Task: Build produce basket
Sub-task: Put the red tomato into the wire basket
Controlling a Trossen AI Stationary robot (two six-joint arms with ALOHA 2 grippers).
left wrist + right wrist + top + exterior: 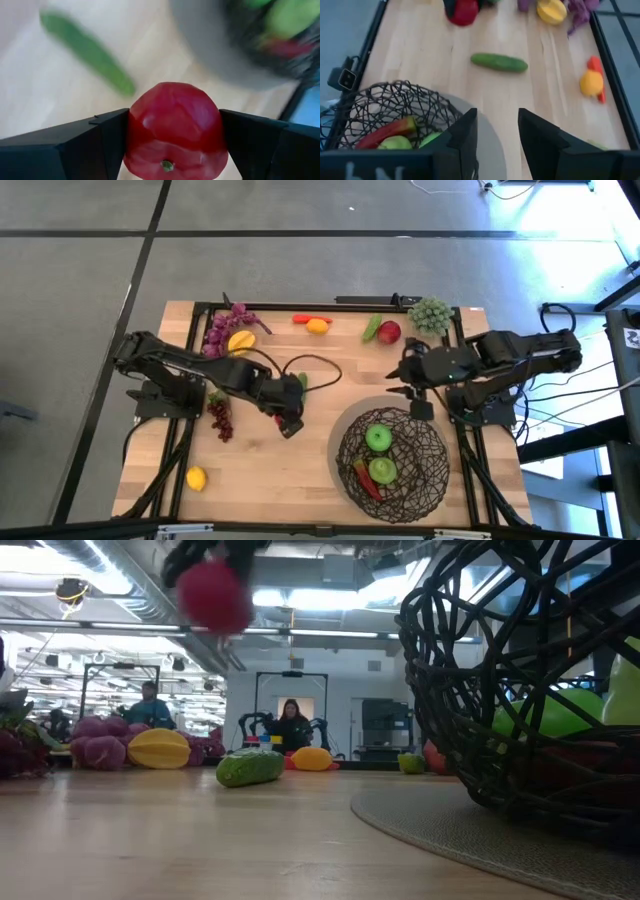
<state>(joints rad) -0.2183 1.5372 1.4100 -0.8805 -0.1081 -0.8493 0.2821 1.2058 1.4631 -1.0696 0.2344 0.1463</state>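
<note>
High view: going left to right across the bench (300, 470), a lemon (196, 478) lies near the front left corner, with red grapes (219, 418) behind it toward the left edge. Purple grapes (228, 328) and a yellow fruit (241, 340) sit by the back left corner. The left gripper (288, 418) hangs over the middle of the bench, its fingers (107, 145) clamped on either side of a red apple (174, 131); in the low view that apple (214, 595) is well clear of the wood. A cucumber (499, 62) lies on the bench just beside the gripper, toward the back. An orange fruit (318, 326) and a chili (310, 319) rest at the back edge, then another red apple (389, 332) and green grapes (431, 314) toward the back right corner. The basket (392, 463) stands near the front right corner holding green apples (378, 438) and a red chili (366, 481). The right gripper (397, 385) hovers just behind the basket, fingers (465, 135) parted with nothing between them.
</note>
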